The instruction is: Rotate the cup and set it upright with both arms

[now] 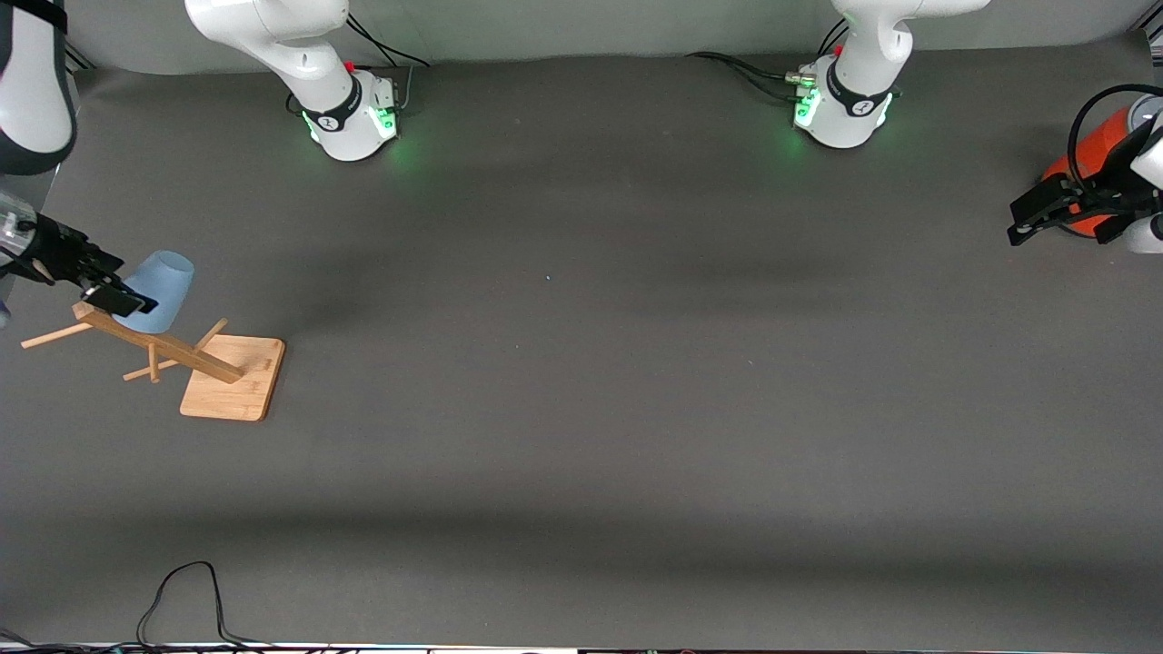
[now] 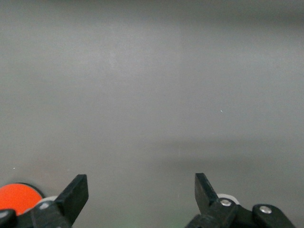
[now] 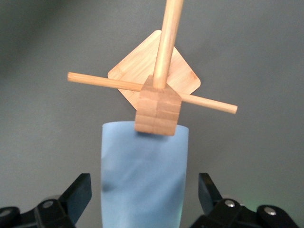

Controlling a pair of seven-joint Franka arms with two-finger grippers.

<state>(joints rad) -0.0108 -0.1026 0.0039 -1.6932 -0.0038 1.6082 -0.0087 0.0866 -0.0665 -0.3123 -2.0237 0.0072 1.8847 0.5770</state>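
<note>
Cup (image 1: 162, 289) hanging mouth-down on a peg of the wooden rack (image 1: 195, 359), up at the right arm's end of the table. Right gripper (image 1: 102, 289) at the cup, fingers (image 3: 76, 194) spread wide to either side of the pale blue wall, not yet pressing it (wrist view shows a gap on both flanks). Nothing clamped so far.

Risks from here, as a judgement only. Closing off-centre could shove the cup sideways on its peg and twist it rather than seat it between the pads. Squeezing a slick, tapered tumbler might squirt it out toward its narrower end. Pulling at an angle to the peg could drag the whole rack, tip it on its square base (image 1: 234, 380), or jam the rim against the cross dowels (image 3: 114, 83) just ahead of the fingers. Clipping the rack's block (image 3: 158, 110), sitting right above the cup between the fingers, also possible.

Left gripper (image 1: 1065, 218) waiting well apart at the left arm's end, fingers spread with nothing between them, beside an orange-red can (image 1: 1090, 163). Handover therefore a long reach; misaligned meeting could drop the cup onto the table (image 1: 581, 409).
</note>
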